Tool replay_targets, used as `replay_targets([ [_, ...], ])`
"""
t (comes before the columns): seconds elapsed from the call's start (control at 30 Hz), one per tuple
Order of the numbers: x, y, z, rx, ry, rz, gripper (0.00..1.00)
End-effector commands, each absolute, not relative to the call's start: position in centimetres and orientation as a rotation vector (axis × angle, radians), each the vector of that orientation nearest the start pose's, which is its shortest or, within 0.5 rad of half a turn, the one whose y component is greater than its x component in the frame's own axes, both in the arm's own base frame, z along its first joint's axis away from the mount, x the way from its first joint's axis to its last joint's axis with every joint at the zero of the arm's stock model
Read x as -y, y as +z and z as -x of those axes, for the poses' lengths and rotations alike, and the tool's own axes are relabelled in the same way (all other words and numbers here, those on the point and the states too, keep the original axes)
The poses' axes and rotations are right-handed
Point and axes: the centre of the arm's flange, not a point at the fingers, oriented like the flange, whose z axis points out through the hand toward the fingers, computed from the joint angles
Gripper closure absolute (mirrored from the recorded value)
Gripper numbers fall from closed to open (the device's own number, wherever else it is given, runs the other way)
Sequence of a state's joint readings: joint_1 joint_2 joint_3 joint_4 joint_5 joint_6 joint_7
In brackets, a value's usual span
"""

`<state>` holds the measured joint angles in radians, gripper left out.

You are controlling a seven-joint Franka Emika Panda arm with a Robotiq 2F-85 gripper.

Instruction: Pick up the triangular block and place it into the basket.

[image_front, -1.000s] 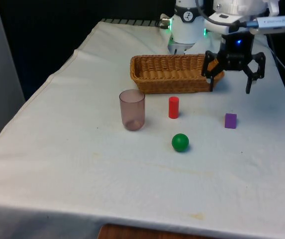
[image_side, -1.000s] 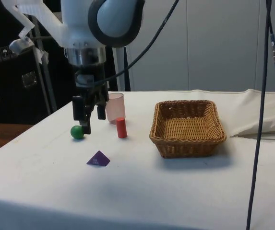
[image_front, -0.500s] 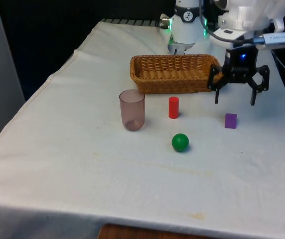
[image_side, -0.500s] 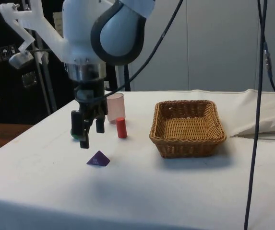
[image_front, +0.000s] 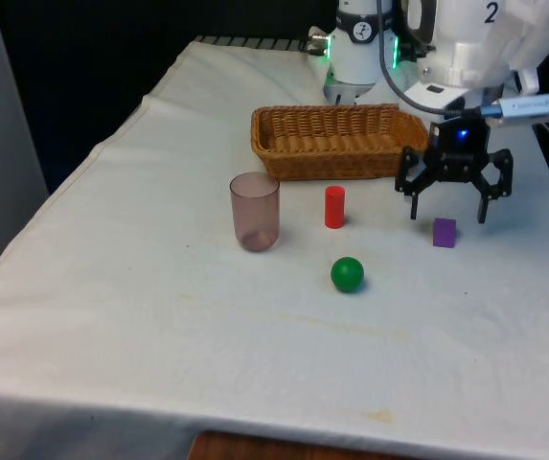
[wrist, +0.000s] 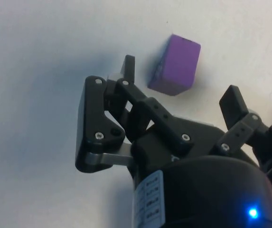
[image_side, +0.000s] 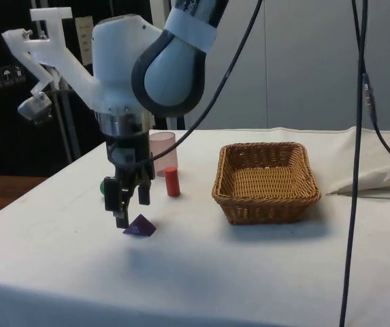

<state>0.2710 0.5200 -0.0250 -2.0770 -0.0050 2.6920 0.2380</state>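
Purple and small, the triangular block [image_front: 444, 232] is lying on the white cloth toward the front view's right, well apart from the wicker basket [image_front: 336, 140] and untouched. Over the last second the gripper [image_front: 452, 196] has been dropping from beside the basket toward the block, and it is now hanging just above it with its fingers spread wide and holding nothing. In the side view the fingers [image_side: 122, 216] are reaching down close beside the block [image_side: 139, 226], though from that angle it is hard to say whether they are straddling it or sitting slightly off to one side; the wrist view suggests the block [wrist: 175, 65] is lying a little ahead of the gap. The approach is nearly finished, so a small centring correction, a final descent and a close are probably what remain before lifting. The red cylinder [image_front: 334, 206], green ball [image_front: 347, 274] and tinted cup [image_front: 255, 211] are standing clear of that path.
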Motion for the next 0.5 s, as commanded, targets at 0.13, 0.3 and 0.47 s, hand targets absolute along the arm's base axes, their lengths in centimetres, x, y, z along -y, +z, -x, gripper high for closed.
replay_targets([
  [0.13, -14.7, 17.4, -58.0, 0.024, -0.148, 3.120, 0.00],
  [0.3, -14.5, 17.0, -58.0, 0.025, -0.135, 3.133, 0.00],
  [0.47, -14.7, 16.3, -58.2, 0.024, -0.135, 3.125, 0.19],
])
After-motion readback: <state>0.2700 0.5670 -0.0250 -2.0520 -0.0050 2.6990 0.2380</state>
